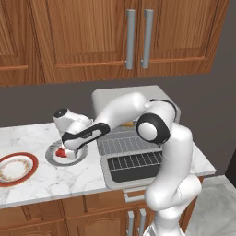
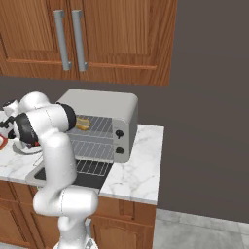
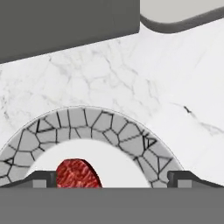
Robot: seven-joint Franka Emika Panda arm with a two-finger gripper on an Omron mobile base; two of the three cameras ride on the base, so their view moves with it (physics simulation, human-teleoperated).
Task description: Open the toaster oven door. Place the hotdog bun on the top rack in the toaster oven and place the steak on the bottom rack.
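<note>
**Item: steak, on plate, gripper poised above**

Steak: red piece lying on the white centre of the grey mosaic-rimmed plate, on the marble counter left of the toaster oven. Gripper: fingers spread wide, nothing between them, hanging just over the plate. In the hand view the steak sits toward the left fingertip, off the midline. Hotdog bun: on the top rack. Toaster oven door: folded down, open.
</note>
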